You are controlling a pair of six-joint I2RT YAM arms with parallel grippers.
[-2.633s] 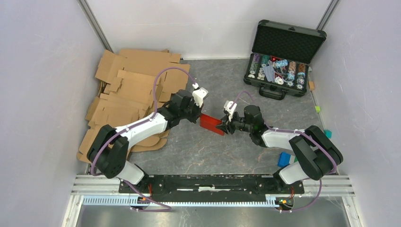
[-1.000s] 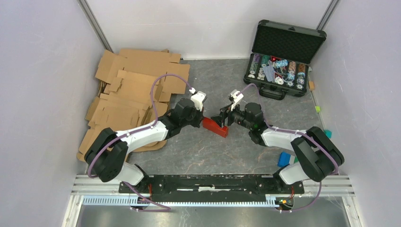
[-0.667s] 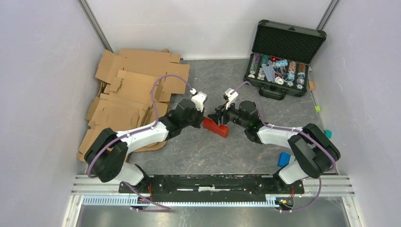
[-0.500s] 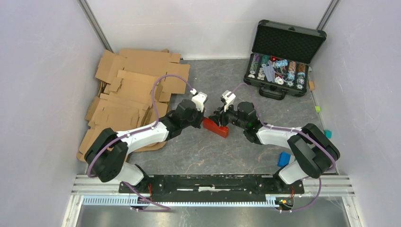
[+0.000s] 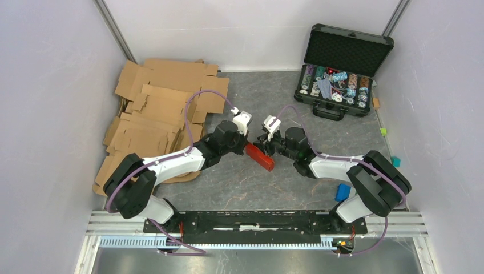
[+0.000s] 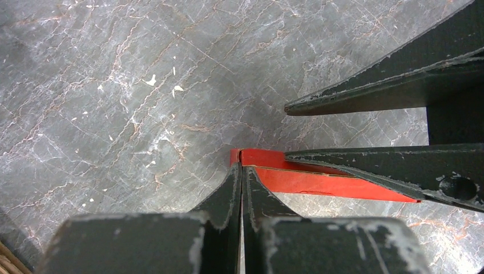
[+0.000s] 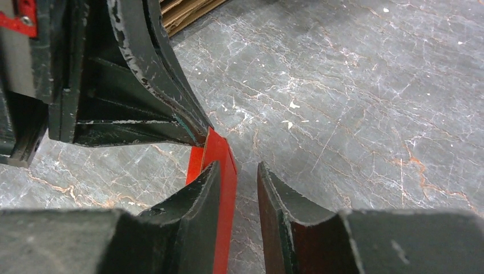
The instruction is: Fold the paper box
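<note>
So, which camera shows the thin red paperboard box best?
The left wrist view: the thin red paperboard box runs long across it, its corner pinched in the shut left pincer. The right wrist view shows the box only as a narrow strip. The top view shows it small, between both arms.

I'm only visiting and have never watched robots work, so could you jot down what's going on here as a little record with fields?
Item being worked: paper box, thin red paperboard, between the two arms
Gripping it: left hand, shut on one red edge
Other arm: right hand, open, a finger on each side of the red edge
Surface: grey marbled table
Left of table: pile of brown cardboard sheets
Far right corner: open black case with poker chips
</note>
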